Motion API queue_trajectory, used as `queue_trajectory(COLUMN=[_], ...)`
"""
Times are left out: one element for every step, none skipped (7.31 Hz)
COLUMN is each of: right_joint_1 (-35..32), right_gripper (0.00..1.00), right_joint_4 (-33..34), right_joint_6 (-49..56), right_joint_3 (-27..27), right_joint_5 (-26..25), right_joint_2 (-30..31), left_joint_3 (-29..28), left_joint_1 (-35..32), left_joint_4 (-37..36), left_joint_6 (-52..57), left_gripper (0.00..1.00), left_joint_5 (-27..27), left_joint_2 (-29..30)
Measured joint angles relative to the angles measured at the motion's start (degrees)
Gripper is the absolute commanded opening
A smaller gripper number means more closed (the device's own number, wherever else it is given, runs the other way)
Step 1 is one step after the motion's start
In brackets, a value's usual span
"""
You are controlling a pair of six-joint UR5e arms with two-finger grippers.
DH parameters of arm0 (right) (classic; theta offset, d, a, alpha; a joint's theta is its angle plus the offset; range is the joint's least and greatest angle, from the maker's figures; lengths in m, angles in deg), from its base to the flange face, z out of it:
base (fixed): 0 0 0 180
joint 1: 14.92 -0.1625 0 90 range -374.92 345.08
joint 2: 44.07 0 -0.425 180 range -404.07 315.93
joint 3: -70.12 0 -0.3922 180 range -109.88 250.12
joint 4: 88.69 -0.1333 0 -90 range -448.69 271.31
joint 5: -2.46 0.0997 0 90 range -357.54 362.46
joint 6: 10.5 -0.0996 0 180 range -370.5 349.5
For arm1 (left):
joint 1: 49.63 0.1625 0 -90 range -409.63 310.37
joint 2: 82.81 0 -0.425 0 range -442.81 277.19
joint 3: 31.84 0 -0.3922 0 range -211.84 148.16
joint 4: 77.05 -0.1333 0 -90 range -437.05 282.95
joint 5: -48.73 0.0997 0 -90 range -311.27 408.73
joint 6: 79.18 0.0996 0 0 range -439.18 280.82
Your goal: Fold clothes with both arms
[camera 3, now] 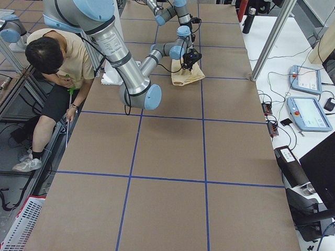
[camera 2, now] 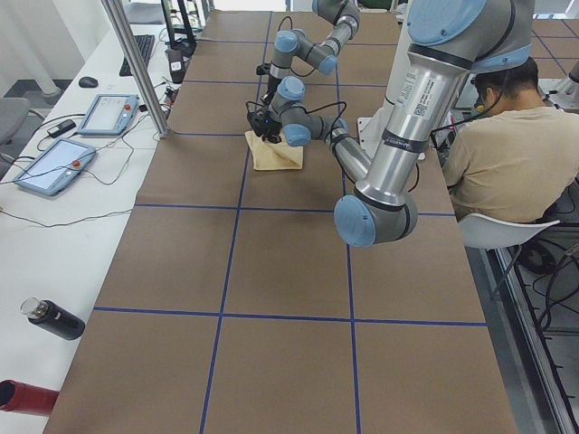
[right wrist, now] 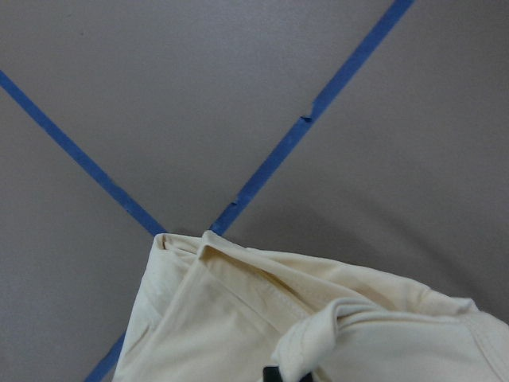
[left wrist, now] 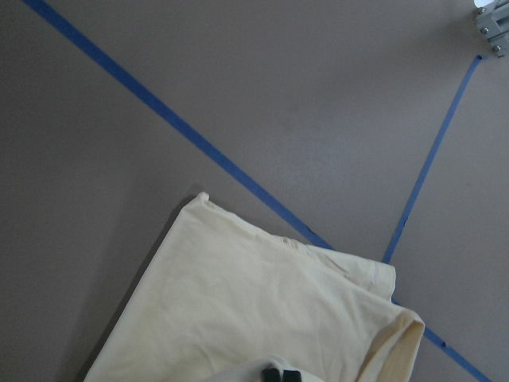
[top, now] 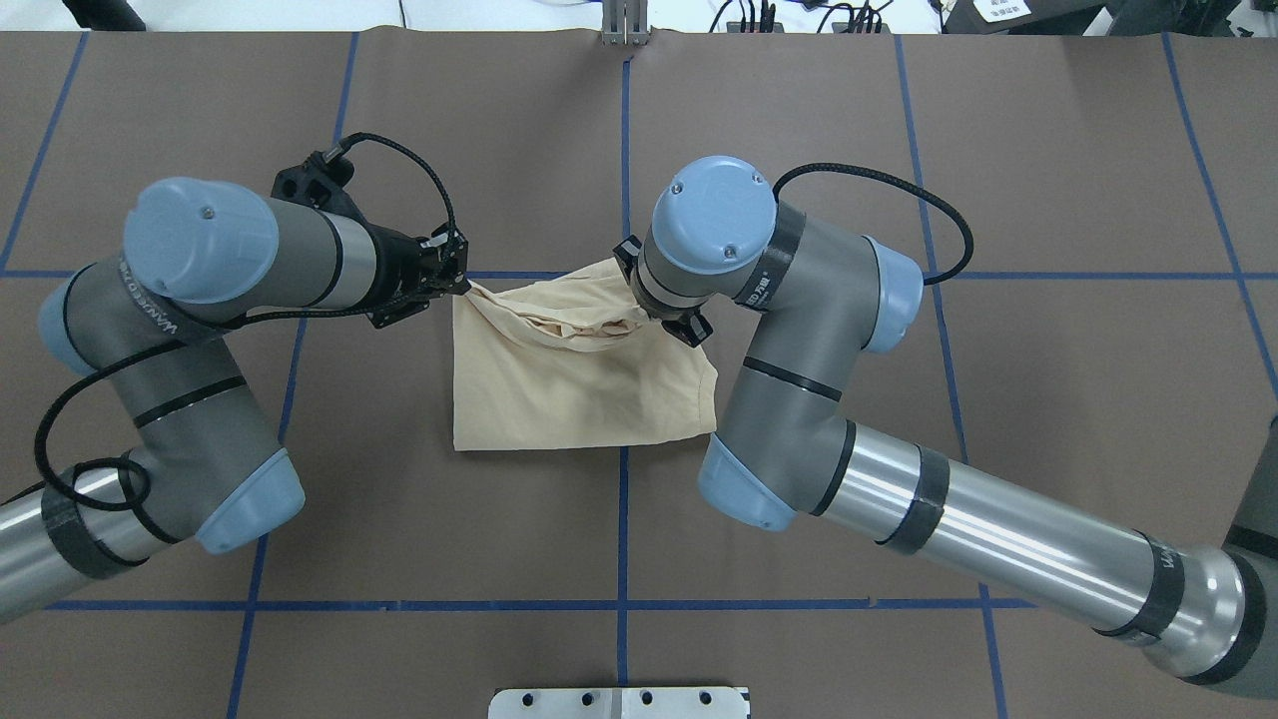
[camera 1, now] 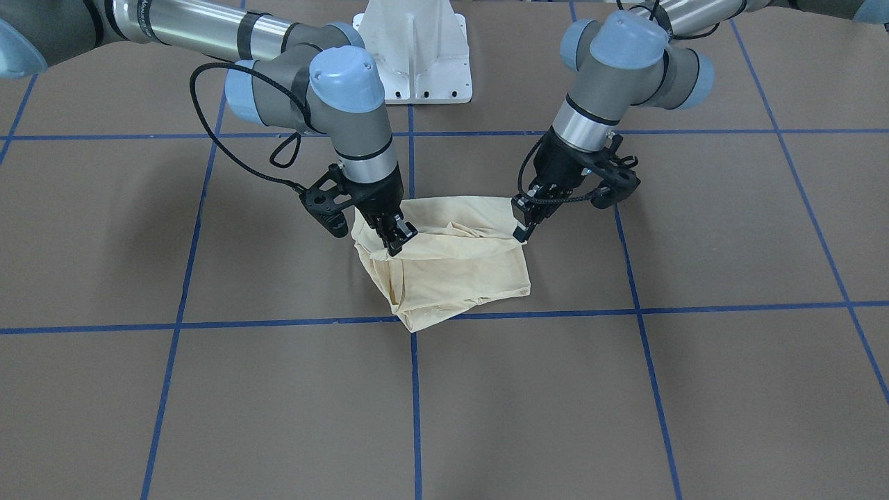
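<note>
front view: shirt (camera 1: pixel 451 274) sits mid counter (camera 1: pixel 694 389), folded down to a compact block, one corner over the tape cross (camera 1: pixel 414 322). left claw (camera 1: pixel 521 232) is clamped on one corner of the top layer, right claw (camera 1: pixel 397 243) on the other. the cloth between them sags and wrinkles. imo spread the claws slightly to take out the slack before carrying the edge over.

overhead: left claw (top: pixel 461 285) pinches a drawn-out point of the shirt (top: pixel 579 399). right claw shows beside its own wrist here. bottom layer lies flat, its robot-side edge straight. i'd move both claws at matched height and speed, square to that edge, or the fold comes out skewed.

side views: too small to read the claws. the shirt is just a pale patch under both wrists.

left wrist cam: fingertips (left wrist: pixel 273 373) are together with cloth bunched around them, and the lower layer lies flat beneath.

right wrist cam: one fingertip (right wrist: pixel 274 372) is buried in a gathered hem, and a shirt corner rests on the tape line.

risk: both pinches look shallow, so a jerk could slip the cloth out. lower slowly, line the held edge up with the resting edge, and release only once it lies flat.
</note>
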Motion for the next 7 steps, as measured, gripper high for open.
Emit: queue_trajectory(right_joint_1=[-1.23,-3.07,-5.22,-7.36,-9.69,-12.03,-14.7], right_gripper=[1.0,1.0,1.0,1.0,1.0,1.0,1.0], right_joint_4=[-4.5,-8.37,-10.17,-10.85,-11.04,-10.99,-10.76], right_joint_6=[3.73,9.47,14.21,17.27,20.0,22.36,25.02], right_joint_3=[-6.03,-12.81,-18.16,-20.82,-21.77,-21.96,-21.28], right_joint_5=[0.49,1.28,2.62,4.39,6.83,9.48,12.7], right_joint_2=[-1.58,-4.51,-7.79,-9.73,-10.42,-10.14,-8.53], left_joint_3=[-6.08,-12.19,-15.91,-17.49,-17.97,-17.79,-16.8], left_joint_1=[-1.64,-3.3,-4.28,-4.73,-4.93,-5.35,-6.34], left_joint_4=[4.52,8.88,11.61,12.79,13.23,13.36,13.17], left_joint_6=[1.26,3.78,6.68,8.25,8.93,9.29,10.85], left_gripper=[0.81,1.0,1.0,1.0,1.0,1.0,1.0], left_joint_5=[0.17,0.36,0.64,0.94,1.05,1.0,0.79], left_joint_2=[1.28,2.7,3.48,3.77,3.84,3.85,3.79])
